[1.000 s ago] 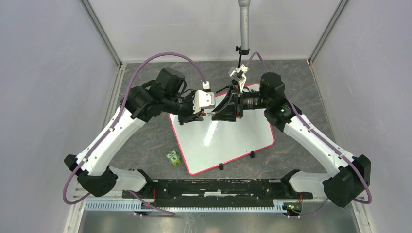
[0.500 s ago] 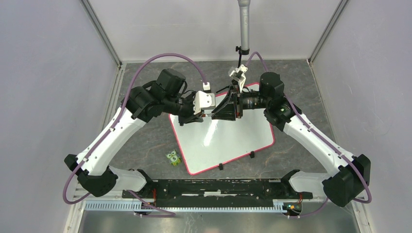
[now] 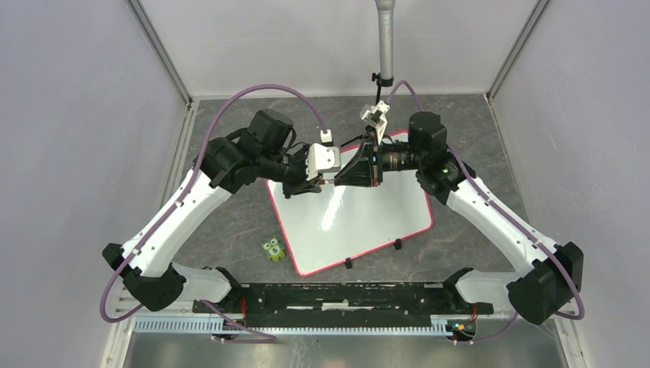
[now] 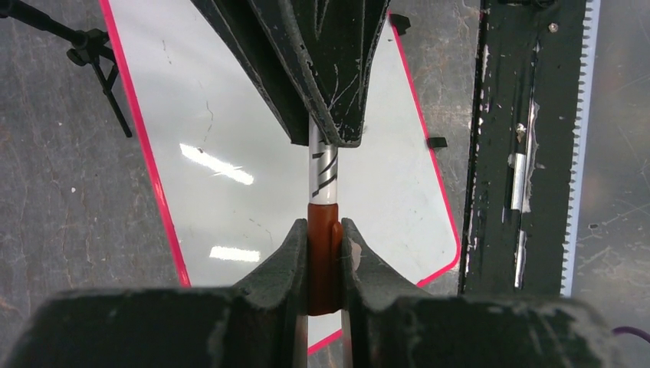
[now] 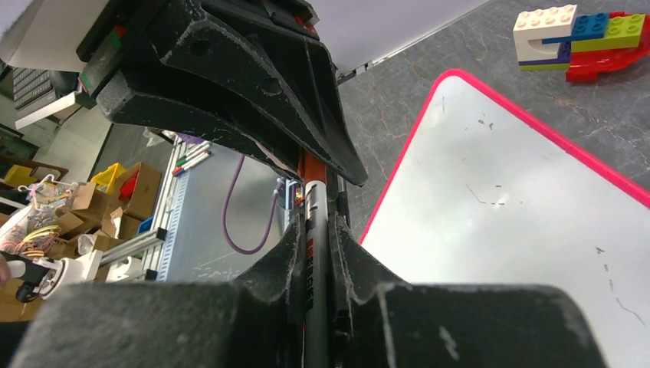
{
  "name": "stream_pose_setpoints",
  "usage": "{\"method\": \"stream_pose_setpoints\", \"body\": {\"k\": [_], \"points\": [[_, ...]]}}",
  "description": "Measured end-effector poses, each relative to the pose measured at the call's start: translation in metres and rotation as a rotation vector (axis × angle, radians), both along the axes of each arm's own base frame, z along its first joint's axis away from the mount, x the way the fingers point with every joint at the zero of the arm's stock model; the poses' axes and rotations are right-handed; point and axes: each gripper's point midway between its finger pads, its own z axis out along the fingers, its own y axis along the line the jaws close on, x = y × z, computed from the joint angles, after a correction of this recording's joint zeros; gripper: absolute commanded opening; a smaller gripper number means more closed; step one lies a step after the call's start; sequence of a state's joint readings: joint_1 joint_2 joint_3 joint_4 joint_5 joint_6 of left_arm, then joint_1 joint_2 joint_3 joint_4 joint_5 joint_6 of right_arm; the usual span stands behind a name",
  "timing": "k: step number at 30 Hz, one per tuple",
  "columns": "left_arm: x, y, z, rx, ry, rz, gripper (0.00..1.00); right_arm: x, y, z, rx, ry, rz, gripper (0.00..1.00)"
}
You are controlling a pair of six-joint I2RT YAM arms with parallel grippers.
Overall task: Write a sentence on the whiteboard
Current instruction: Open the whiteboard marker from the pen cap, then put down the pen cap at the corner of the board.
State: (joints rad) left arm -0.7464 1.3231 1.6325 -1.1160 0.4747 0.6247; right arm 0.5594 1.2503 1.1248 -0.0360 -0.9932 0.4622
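The whiteboard [image 3: 360, 222] lies flat on the table, white with a red-pink frame. It carries only faint specks, and no sentence shows on it. Both grippers meet above its far half, holding one marker [image 3: 331, 180] between them. My left gripper [image 4: 323, 230] is shut on the marker's brownish-red cap [image 4: 323, 257]. My right gripper [image 5: 315, 226] is shut on the silver barrel [image 5: 315, 207], which also shows in the left wrist view [image 4: 323, 170]. The cap sits against the barrel. The board also shows in the left wrist view [image 4: 230, 115] and the right wrist view [image 5: 521, 215].
A small green owl toy [image 3: 273, 249] lies left of the board's near corner. Stacked toy bricks [image 5: 582, 34] sit left of the board. A camera pole [image 3: 385, 38] stands at the back. A black rail [image 3: 345, 295] runs along the near edge.
Both grippers stay joined at the marker. The right gripper and wrist have shifted slightly toward the back; the left arm has barely moved.
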Motion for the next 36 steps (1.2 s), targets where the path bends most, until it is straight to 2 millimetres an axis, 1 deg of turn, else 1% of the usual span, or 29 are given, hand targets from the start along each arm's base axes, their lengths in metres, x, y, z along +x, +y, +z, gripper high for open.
{"method": "stream_pose_setpoints", "body": {"k": [4,5,6,10,14,17,19,20,22,23,25,27,28,31,33,36], "points": [[0.011,0.0,0.001,-0.04,0.002,0.029,0.02,0.008,-0.004,0.001,-0.006,-0.001,-0.005,0.0],[0.013,0.001,0.0,-0.048,0.007,0.037,0.02,0.01,-0.005,0.001,-0.008,-0.005,-0.008,0.0],[0.016,0.007,-0.002,-0.047,0.014,0.055,0.02,0.015,-0.01,0.001,-0.014,-0.003,-0.02,0.0],[0.024,0.039,-0.006,-0.033,0.032,0.157,0.02,0.039,-0.036,0.0,-0.032,-0.005,-0.097,0.0],[0.026,0.071,-0.006,-0.033,0.039,0.255,0.02,0.056,-0.06,0.004,-0.049,-0.036,-0.15,0.0],[0.036,0.099,-0.007,-0.037,0.041,0.375,0.02,0.055,-0.067,0.006,-0.078,-0.083,-0.147,0.0],[0.046,0.125,-0.014,-0.036,0.061,0.484,0.02,0.052,-0.069,0.008,-0.104,-0.131,-0.133,0.0],[0.051,0.141,-0.02,-0.033,0.077,0.549,0.02,0.052,-0.07,0.008,-0.114,-0.15,-0.13,0.0],[0.061,0.173,-0.035,-0.023,0.116,0.681,0.02,0.051,-0.073,0.006,-0.142,-0.184,-0.128,0.0],[0.066,0.194,-0.046,-0.018,0.145,0.761,0.02,0.051,-0.075,0.004,-0.159,-0.202,-0.131,0.0],[0.069,0.231,-0.074,0.002,0.22,0.905,0.02,0.052,-0.079,-0.002,-0.198,-0.229,-0.137,0.0],[0.066,0.257,-0.106,0.029,0.302,1.008,0.02,0.053,-0.082,-0.009,-0.229,-0.242,-0.142,0.0],[0.062,0.266,-0.122,0.047,0.347,1.045,0.02,0.053,-0.084,-0.013,-0.249,-0.247,-0.144,0.0],[0.053,0.285,-0.167,0.112,0.453,1.109,0.03,0.052,-0.087,-0.024,-0.299,-0.262,-0.143,0.0],[0.048,0.291,-0.195,0.157,0.506,1.126,0.04,0.05,-0.086,-0.029,-0.325,-0.276,-0.136,0.0],[0.042,0.294,-0.226,0.199,0.552,1.136,0.08,0.044,-0.081,-0.039,-0.359,-0.298,-0.118,0.0]]}}
